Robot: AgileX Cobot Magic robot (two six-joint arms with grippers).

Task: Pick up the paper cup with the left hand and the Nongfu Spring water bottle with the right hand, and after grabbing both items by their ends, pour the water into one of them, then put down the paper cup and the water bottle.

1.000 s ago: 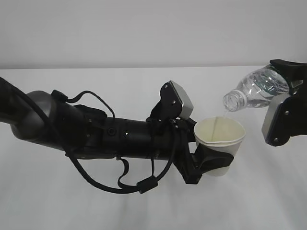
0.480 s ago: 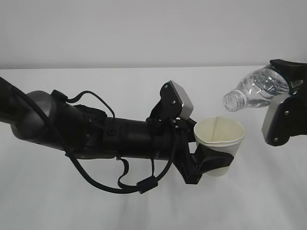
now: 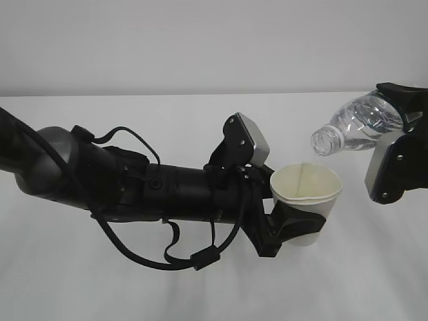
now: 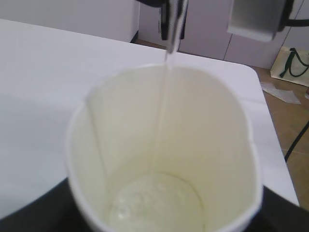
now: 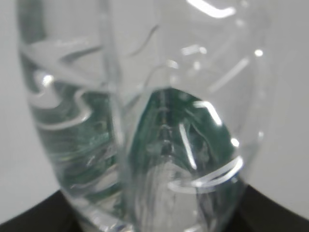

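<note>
While my left hand [image 3: 294, 227] cradles the soft paper cup [image 3: 305, 190] low above the counter [image 3: 374, 281], my right hand [image 3: 394, 144] grips the slippery water bottle [image 3: 354, 124], tipped over it, pouring.

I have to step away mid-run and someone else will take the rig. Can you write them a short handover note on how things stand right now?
Left gripper: jaws open around the lower part of the paper cup, held upright above the table.
Right gripper: holds the Nongfu Spring water bottle by its base end, tilted with the open neck down over the cup.
Done: both items picked up; pouring is under way. The left wrist view shows a thin stream falling in and a little water at the cup's bottom.
Left: finish the pour, right the bottle, then set cup and bottle down and release.
</note>
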